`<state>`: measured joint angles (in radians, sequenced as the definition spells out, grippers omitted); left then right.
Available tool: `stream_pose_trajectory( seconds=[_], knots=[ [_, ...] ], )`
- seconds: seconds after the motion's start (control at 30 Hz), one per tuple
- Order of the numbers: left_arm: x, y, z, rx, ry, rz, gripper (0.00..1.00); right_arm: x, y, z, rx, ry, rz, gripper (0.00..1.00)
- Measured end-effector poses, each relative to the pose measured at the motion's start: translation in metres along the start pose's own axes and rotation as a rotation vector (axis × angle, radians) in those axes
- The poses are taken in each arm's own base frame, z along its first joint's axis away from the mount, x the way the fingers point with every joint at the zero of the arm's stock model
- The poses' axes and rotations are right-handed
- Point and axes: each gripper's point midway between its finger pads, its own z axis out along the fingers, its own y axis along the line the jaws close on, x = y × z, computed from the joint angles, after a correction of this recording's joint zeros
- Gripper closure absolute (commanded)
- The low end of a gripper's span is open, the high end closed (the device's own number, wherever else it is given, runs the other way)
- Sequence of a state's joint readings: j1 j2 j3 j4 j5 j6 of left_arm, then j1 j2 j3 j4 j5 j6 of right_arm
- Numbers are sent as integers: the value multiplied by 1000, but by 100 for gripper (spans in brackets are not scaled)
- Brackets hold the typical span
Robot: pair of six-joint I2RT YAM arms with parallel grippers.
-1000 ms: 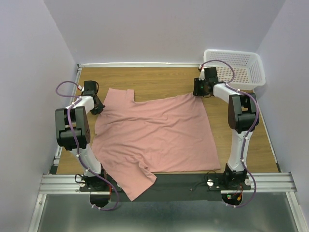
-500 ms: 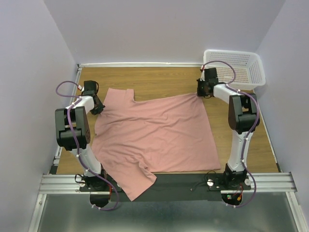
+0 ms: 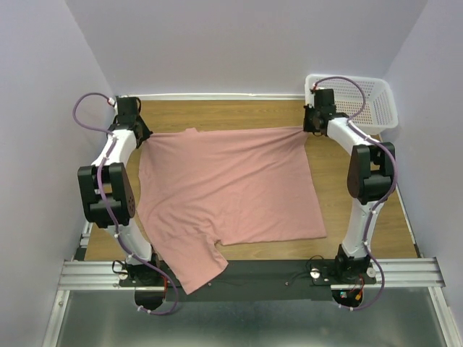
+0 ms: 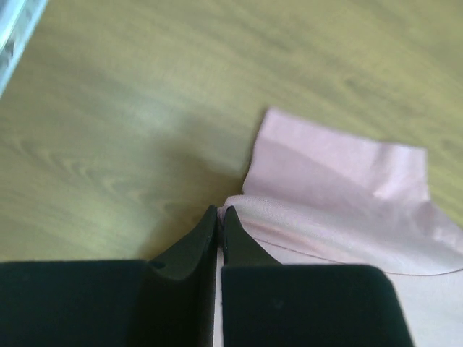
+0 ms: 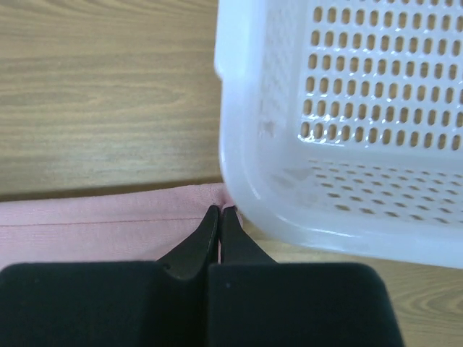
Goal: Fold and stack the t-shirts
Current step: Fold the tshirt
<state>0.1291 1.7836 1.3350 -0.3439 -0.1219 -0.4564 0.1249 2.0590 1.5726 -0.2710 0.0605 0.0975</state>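
A dusty pink t-shirt [image 3: 228,184] lies spread on the wooden table, its far edge pulled straight between the two arms. At the far left corner of the cloth, my left gripper [image 3: 137,134] is shut on the t-shirt; the left wrist view shows its jaws [image 4: 219,211] pinching a fold of pink fabric [image 4: 340,195]. My right gripper [image 3: 309,129] is shut on the far right corner, and in the right wrist view the tips [image 5: 219,211] clamp the hemmed edge [image 5: 101,228]. One sleeve hangs over the near table edge [image 3: 195,271].
A white mesh basket [image 3: 362,97] stands at the far right corner, and its rounded corner [image 5: 289,173] sits right beside the right gripper's tips. Bare wood [image 3: 231,116] shows behind the shirt. Walls close in on the left, back and right.
The right gripper closed on the shirt's far right corner. Both arms then moved toward the back wall, drawing the far edge straight and sliding the whole shirt away from the near edge.
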Motion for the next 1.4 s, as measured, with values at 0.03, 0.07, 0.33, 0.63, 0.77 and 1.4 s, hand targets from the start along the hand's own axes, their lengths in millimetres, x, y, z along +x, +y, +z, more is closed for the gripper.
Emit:
stream_pose_trajectory(
  seconds=[0.03, 0.07, 0.33, 0.63, 0.77, 1.4],
  knots=[
    [-8, -4, -1, 12, -18, 0, 100, -2, -1, 0, 1, -4, 2, 99],
    [-17, -9, -2, 26, -40, 0, 100, -6, -3, -1, 4, -12, 6, 99],
    [-33, -23, 12, 73, -75, 17, 100, -21, -3, -4, 1, -39, 9, 99],
    [-11, -16, 24, 56, -19, 27, 100, -24, -1, -3, -11, -45, 9, 99],
    [-9, -15, 23, 53, -14, 27, 100, -21, -2, -3, -15, -37, 8, 99],
    [-6, -1, 3, 0, -8, 27, 100, -16, 4, -20, -62, -35, 13, 99]
  ],
)
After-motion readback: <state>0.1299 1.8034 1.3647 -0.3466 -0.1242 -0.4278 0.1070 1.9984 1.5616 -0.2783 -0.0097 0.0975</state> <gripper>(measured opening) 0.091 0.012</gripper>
